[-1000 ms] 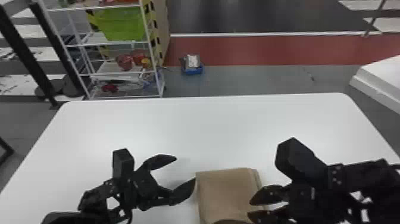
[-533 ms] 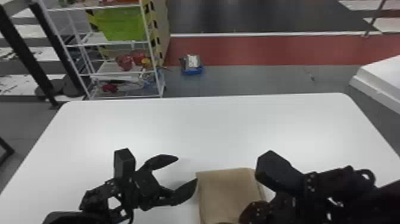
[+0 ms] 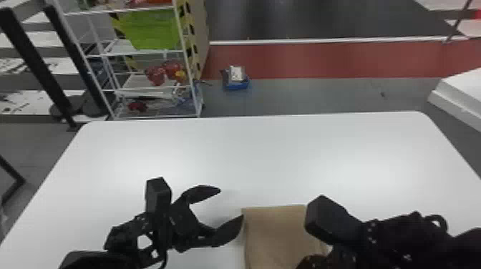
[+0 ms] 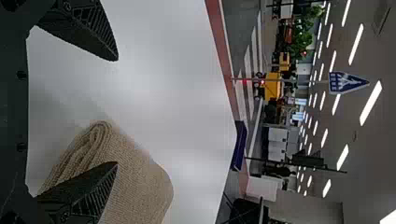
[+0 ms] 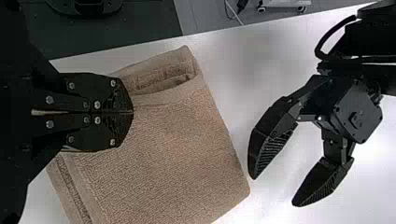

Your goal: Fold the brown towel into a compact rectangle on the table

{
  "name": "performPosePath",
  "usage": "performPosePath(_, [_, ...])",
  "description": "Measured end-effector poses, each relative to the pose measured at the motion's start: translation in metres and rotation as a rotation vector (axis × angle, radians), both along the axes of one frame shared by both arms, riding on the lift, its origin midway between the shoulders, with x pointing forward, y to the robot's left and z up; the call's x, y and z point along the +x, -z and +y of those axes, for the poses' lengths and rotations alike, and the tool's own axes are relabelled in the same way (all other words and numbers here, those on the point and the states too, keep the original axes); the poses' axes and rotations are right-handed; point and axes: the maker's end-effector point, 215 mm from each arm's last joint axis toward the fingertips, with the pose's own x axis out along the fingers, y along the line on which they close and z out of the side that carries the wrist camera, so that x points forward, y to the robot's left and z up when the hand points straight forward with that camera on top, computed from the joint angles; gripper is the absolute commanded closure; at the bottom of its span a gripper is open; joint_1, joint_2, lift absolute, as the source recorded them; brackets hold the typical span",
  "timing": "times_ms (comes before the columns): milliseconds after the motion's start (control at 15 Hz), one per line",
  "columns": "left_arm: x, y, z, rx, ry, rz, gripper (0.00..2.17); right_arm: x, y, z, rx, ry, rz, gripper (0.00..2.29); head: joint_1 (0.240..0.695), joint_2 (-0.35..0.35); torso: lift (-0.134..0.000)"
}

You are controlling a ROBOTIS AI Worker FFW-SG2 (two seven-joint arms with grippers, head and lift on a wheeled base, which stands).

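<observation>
The brown towel [image 3: 277, 232] lies folded in several layers on the white table, near its front edge. Just left of it is my left gripper [image 3: 232, 204], its fingers wide apart with nothing between them. In the left wrist view my left gripper [image 4: 116, 112] has one finger overlapping the view of the towel [image 4: 140, 182]. My right gripper [image 3: 311, 263] is at the towel's right side, partly hidden by its own arm. In the right wrist view, my right gripper [image 5: 132, 112] has its fingers together over the towel [image 5: 177, 154], beside a loose fold; whether cloth is pinched is hidden.
The white table [image 3: 250, 157] extends beyond and to both sides of the towel. Behind it stand a wire shelf [image 3: 154, 116] with a green bin and, on the floor, a small blue box [image 3: 236, 84].
My right arm has moved left and toward the table's front edge, its gripper now lower in the head view. The left arm has stayed practically still, and the towel's far edge has kept its place.
</observation>
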Motion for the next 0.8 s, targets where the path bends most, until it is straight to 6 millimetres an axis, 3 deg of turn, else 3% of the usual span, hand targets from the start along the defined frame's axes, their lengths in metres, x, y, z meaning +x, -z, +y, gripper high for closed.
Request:
performPosePath(267, [0.001,0.0,0.0,0.001,0.0,-0.001,0.1,-0.003,0.011,-0.001,-0.026,-0.014,0.007,1.9,0.695,0.081,-0.123])
performPosePath(600, [0.001,-0.001,-0.001,0.001,0.0,-0.003,0.1,0.007,-0.025,-0.013,0.026,0.026,-0.044,1.9,0.695,0.063,-0.123])
performPosePath(800, [0.001,-0.001,-0.001,0.001,0.0,-0.003,0.1,-0.001,-0.018,-0.032,-0.004,0.051,-0.029,1.9,0.695,0.04,-0.123])
